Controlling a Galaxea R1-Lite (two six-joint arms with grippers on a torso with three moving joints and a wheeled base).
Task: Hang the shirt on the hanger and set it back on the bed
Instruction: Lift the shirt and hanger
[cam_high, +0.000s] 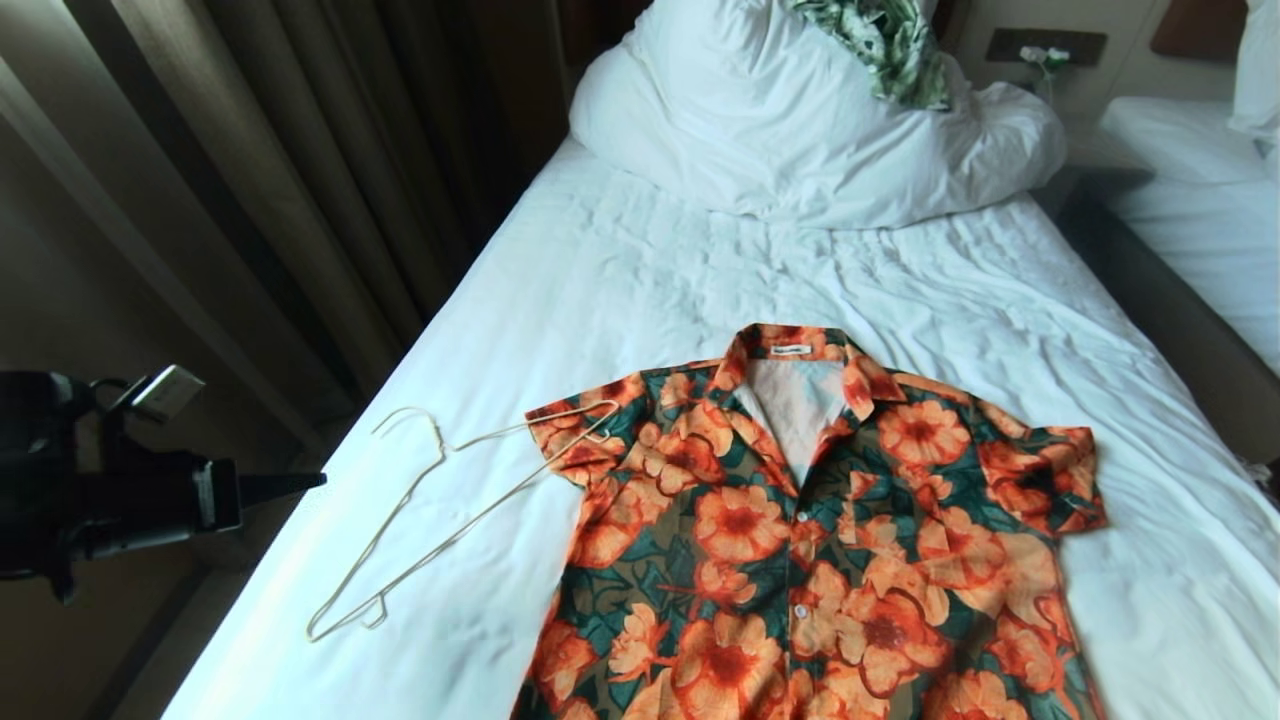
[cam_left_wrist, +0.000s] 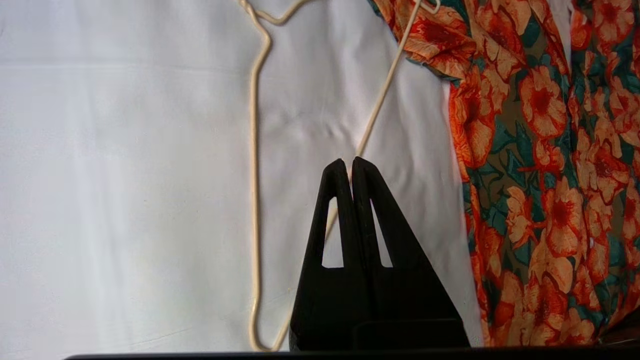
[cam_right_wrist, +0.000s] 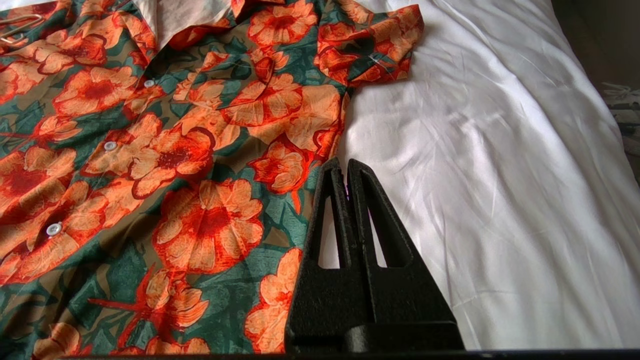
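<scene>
Head view. A floral short-sleeved shirt (cam_high: 800, 530) lies flat and face up on the white sheet of the bed (cam_high: 640, 270), collar toward 12 o'clock, occupying the lower centre to the 4 o'clock part of the frame. Its placket is buttoned below an open neck that exposes pale lining and a white neck label (cam_high: 790, 350). A cream wire hanger (cam_high: 440, 520) lies flat on the sheet at 9 o'clock of the shirt, with its hook near the bed's edge; one end rests on the shirt's sleeve, the remainder on bare sheet. A bunched white duvet (cam_high: 800, 130) sits at 12 o'clock, carrying a green-and-white leafy cloth (cam_high: 890, 45). Curtains (cam_high: 250, 180) hang at 10 o'clock, and a second bed (cam_high: 1200, 210) stands at 2 o'clock.

The left gripper (cam_high: 315, 482) enters from the frame's 9 o'clock edge beside the bed; in the left wrist view its fingers (cam_left_wrist: 362, 180) are pressed together, empty, above the hanger's lower bar.

Right wrist view. The right gripper (cam_right_wrist: 346, 167) hangs over the shirt's side hem where cloth meets sheet, its fingers likewise closed on nothing.
</scene>
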